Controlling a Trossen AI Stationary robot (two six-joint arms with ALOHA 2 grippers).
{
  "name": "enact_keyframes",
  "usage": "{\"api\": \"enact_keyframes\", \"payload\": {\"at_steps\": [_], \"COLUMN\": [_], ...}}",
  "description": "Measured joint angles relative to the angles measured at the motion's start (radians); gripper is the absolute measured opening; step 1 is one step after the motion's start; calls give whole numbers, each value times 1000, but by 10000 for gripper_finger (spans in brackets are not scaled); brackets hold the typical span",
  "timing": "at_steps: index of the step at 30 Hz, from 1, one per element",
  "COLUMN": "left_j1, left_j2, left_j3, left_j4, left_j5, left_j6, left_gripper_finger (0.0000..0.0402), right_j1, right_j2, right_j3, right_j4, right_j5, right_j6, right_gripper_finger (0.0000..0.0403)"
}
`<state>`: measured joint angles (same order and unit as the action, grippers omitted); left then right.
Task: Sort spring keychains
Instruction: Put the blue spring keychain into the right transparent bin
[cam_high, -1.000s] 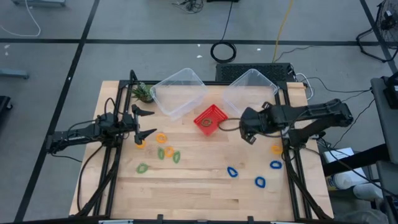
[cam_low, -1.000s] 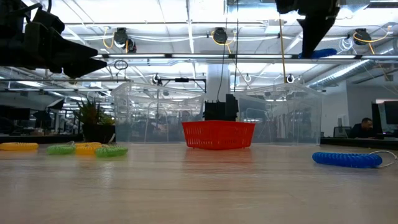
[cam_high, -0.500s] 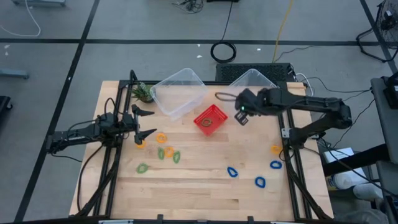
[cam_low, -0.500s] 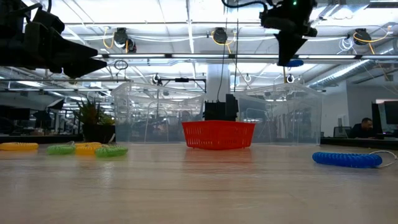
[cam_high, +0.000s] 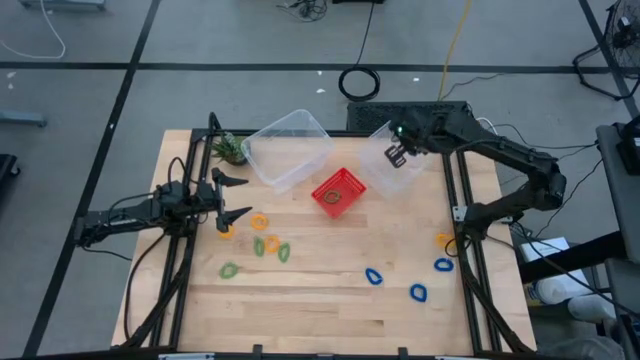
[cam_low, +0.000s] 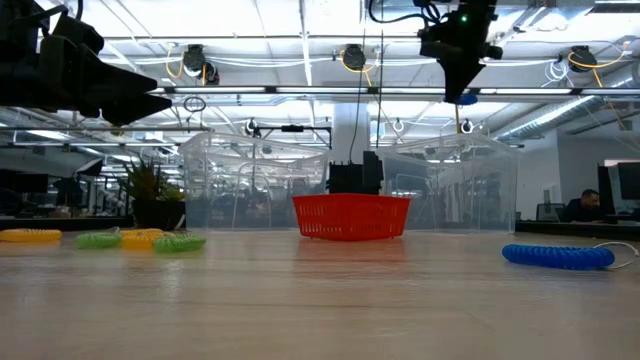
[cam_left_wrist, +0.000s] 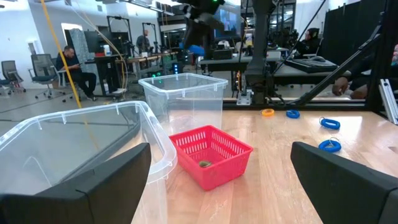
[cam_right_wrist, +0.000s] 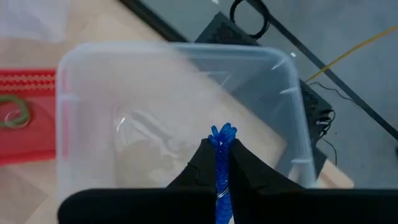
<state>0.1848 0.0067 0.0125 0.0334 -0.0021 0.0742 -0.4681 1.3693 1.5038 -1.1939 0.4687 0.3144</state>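
Hanging above the right clear bin (cam_high: 400, 150), the right gripper (cam_high: 395, 155) is pinched tight on a blue spring keychain (cam_right_wrist: 222, 168); only the right wrist view shows the coil squeezed between the fingers, its long axis running out past the fingertips toward the bin's floor. Low view: same gripper (cam_low: 460, 75) high over the table, blue coil (cam_low: 466, 99) at its tip. Left wrist view: a green coil (cam_left_wrist: 204, 163) lies inside the red basket (cam_left_wrist: 210, 155). Left gripper (cam_high: 232, 197) waits at the table's left edge, fingers spread wide, holding nothing. On the table (cam_high: 320, 300): orange and green keychains (cam_high: 270, 245) near it, blue keychains (cam_high: 418, 292) front right, one orange keychain (cam_high: 444, 239) at the right edge.
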Motion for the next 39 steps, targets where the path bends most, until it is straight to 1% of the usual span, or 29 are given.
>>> {"api": "enact_keyframes", "payload": {"at_steps": [6,11,15,20,32,35,39], "left_j1": [0,0,0,0,0,0,0], "left_j2": [0,0,0,0,0,0,0], "left_j3": [0,0,0,0,0,0,0], "left_j4": [0,0,0,1,0,0,0], "left_j5": [0,0,0,0,0,0,0], "left_j6": [0,0,0,0,0,0,0], "left_gripper_finger": [395,395,395,395,395,395,395], "right_j1": [-92,-162,-201,-251,-312,-313,-316], "right_j2": [0,23,55,88,117,135,150], "right_j3": [40,84,132,175,176,152,104], "right_j4": [19,30,30,17,-41,-50,-17], "right_j5": [-5,-59,-59,-103,-107,-108,-113], "right_j6": [-77,-129,-158,-186,-206,-205,-204], "right_gripper_finger": [1,1,1,1,1,1,1]}}
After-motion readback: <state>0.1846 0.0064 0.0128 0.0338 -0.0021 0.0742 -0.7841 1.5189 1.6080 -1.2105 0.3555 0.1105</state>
